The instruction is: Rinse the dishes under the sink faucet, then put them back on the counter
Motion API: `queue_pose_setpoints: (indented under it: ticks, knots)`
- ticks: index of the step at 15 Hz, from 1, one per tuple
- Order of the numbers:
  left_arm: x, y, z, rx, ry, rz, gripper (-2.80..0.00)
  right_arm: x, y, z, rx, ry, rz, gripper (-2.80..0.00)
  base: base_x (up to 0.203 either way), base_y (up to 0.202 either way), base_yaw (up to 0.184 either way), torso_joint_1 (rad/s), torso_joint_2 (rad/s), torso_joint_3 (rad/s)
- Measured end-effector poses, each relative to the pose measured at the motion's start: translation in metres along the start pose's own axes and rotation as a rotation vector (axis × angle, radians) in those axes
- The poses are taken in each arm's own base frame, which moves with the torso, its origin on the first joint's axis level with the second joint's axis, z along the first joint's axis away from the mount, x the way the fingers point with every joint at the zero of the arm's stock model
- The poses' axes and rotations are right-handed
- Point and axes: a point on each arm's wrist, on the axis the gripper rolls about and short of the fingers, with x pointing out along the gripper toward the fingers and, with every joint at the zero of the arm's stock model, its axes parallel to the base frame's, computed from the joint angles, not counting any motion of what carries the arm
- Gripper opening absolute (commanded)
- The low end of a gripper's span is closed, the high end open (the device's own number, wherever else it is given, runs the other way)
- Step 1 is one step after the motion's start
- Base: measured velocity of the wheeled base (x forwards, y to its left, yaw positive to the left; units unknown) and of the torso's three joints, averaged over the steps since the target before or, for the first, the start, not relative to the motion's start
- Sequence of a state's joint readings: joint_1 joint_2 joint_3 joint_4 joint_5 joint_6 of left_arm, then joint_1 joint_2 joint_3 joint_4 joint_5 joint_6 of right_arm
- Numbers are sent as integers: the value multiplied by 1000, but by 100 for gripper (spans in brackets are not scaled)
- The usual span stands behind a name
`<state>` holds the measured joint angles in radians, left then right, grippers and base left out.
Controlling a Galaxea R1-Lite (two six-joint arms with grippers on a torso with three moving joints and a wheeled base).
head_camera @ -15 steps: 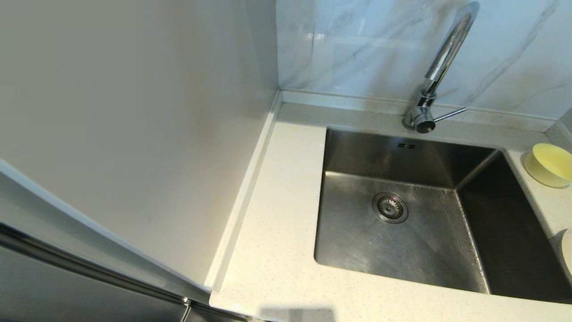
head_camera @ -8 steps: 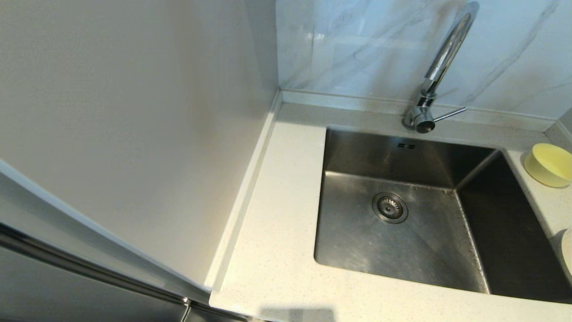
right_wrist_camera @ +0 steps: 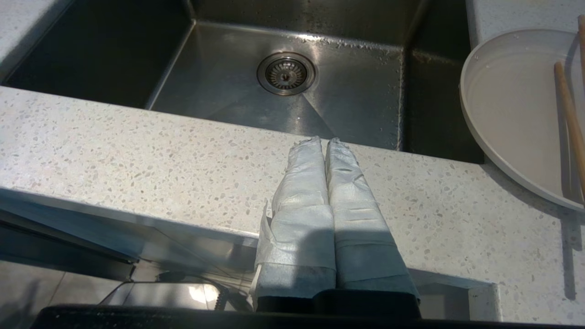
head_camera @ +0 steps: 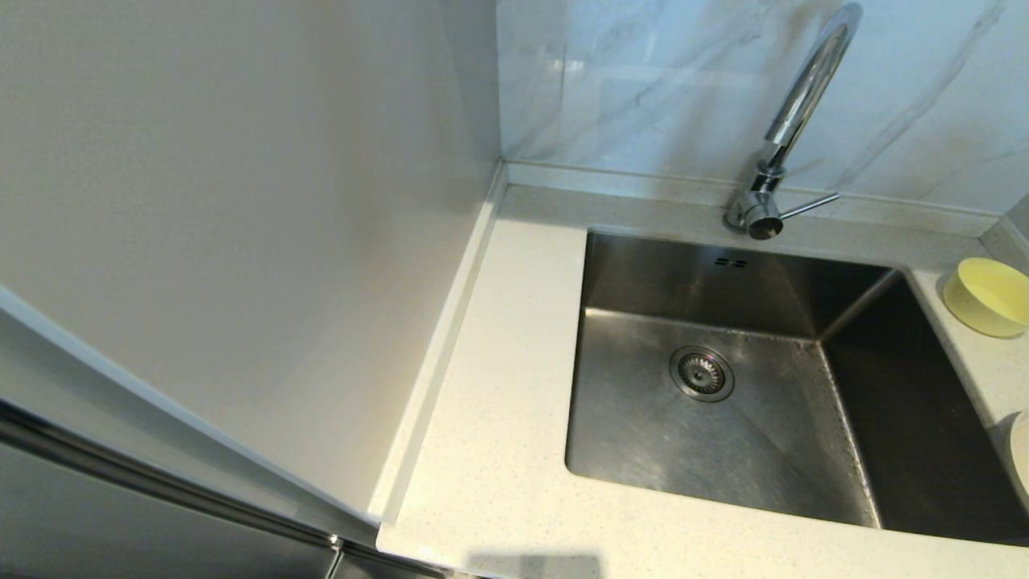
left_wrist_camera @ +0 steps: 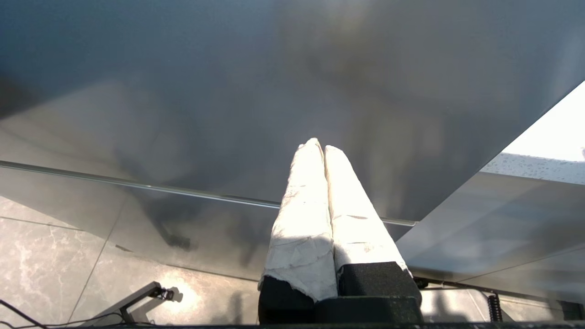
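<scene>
Honestly nothing has changed over the last second: the head view looks identical to the two earlier shots, so the job hasn't kicked off yet.

Neither arm shows from the head. The left gripper (left_wrist_camera: 323,148) has its taped fingers pressed together on nothing, pointed at the tall grey panel left of the counter. The right gripper (right_wrist_camera: 323,142) is pinched closed and empty too, hanging just off the front edge of the counter (head_camera: 498,418).

The dishes all sit on the counter's right side: the pale-yellow bowl (head_camera: 987,296) near the back right corner, the off-white plate (right_wrist_camera: 512,105) nearer the front, beside the sink basin (head_camera: 723,402), with chopsticks (right_wrist_camera: 568,109) lying across it. The faucet (head_camera: 792,121) stands at the back edge, with no water that I can see.

My guess is the right arm goes first, since everything's on its side.
</scene>
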<state>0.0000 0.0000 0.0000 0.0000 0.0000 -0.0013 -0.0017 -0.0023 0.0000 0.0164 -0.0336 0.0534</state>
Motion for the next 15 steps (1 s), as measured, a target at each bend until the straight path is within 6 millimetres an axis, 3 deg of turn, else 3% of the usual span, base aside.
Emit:
queue_pose_setpoints:
  ticks: [15]
  knots:
    - [0,0,0,0,0,0,-280,0,0,0,0,2,0,-280,0,0,0,0,0,0]
